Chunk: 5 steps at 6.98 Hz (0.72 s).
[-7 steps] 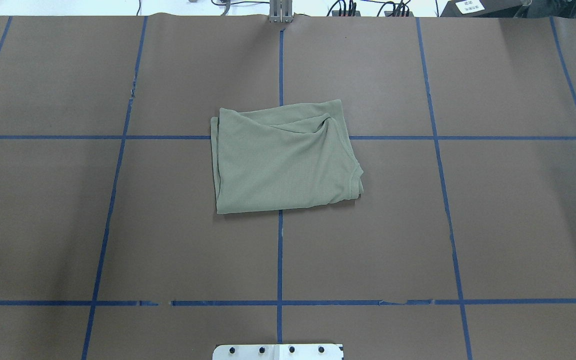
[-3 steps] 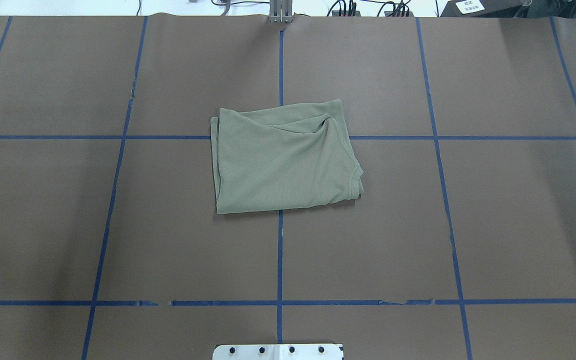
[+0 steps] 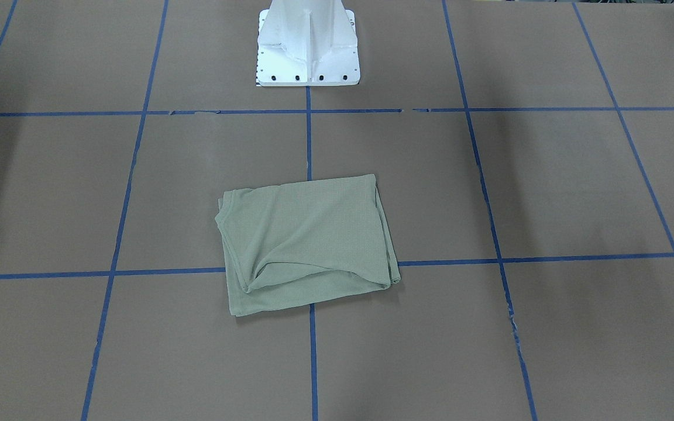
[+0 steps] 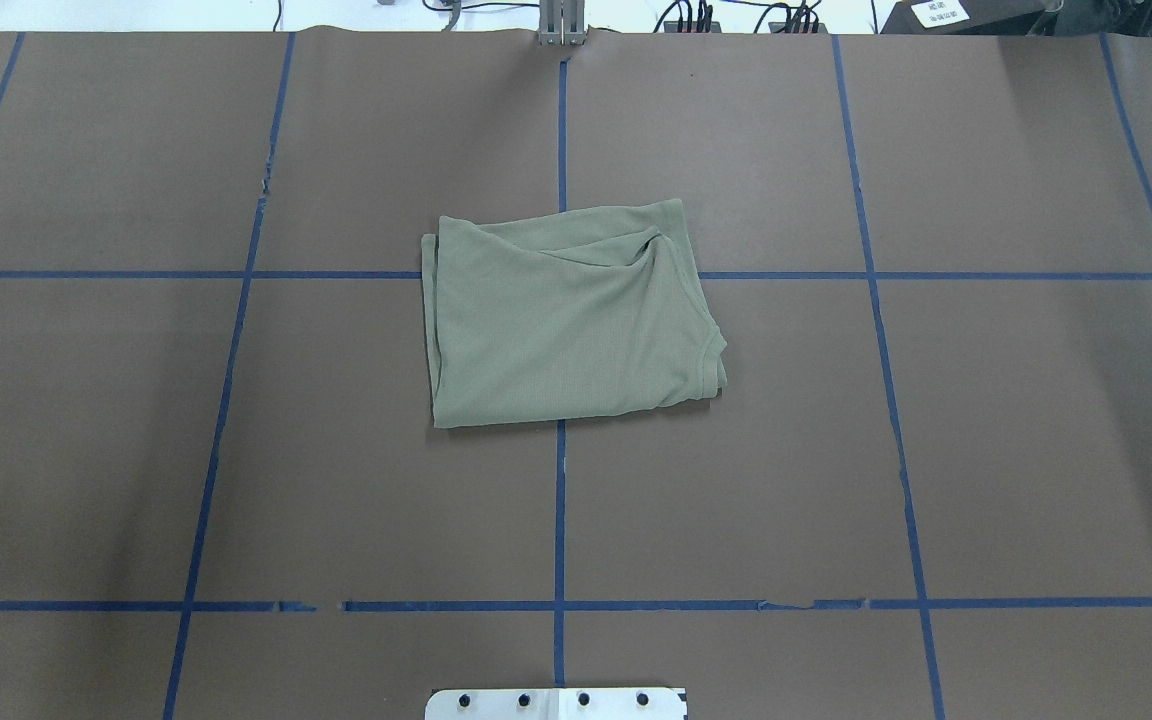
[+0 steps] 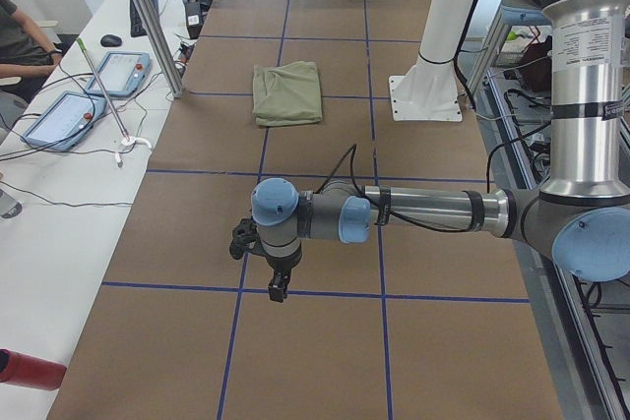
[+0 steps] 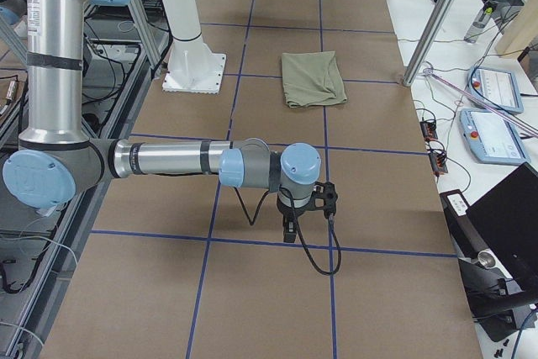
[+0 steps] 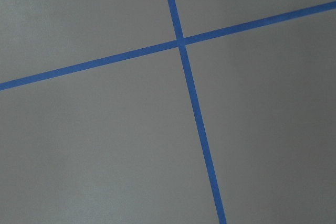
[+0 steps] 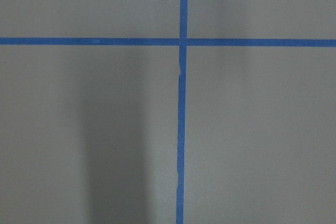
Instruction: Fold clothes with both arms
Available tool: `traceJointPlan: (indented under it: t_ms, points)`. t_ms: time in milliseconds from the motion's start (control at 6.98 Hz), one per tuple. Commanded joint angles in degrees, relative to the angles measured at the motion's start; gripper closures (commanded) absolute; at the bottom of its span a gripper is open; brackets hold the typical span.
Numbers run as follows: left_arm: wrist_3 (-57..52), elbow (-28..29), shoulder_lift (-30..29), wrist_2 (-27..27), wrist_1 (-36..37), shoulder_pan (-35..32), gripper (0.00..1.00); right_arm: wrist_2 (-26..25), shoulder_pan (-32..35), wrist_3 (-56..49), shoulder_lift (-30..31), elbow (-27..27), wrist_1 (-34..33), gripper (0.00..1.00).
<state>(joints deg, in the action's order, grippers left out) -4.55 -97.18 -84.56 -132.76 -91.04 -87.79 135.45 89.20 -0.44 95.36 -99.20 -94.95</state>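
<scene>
One shirt, and it reads as folded: a compact, roughly rectangular packet, several layers deep, no sleeve sticking out. It lies flat mid-tabletop, straddling the crossing of the centre line and the far cross line of the blue tape grid, well forward of the white pedestal base. The ribbed collar shows at the near corner on the robot's right. The left side is a clean fold edge.

Not perfect: a pucker sits near the far right corner with creases running from it across the top layer. A lower layer also peeks out along the far edge, so the stack is slightly skewed.

Neither arm is on the cloth. The left arm is stretched low over the tabletop's left end, tool pointing down near a tape crossing, well apart from the shirt. The right arm mirrors that at the right end. Both wrist cameras see only bare brown surface and tape. Jaws: cannot tell wide or narrow on either side, since they show only small in the side views. No cloth hangs from them.

My read: the task is at or very near its end, main folds done. What's left, at most, is flattening that pucker and squaring the layers, or one more half fold if a smaller packet is wanted.
</scene>
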Motion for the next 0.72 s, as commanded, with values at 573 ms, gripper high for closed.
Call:
traceJointPlan:
  t_ms: [573]
  points:
    - [7.1, -0.5, 0.3, 0.0, -0.2, -0.1, 0.00, -0.1, 0.0, 0.0, -0.3, 0.1, 0.0, 0.00]
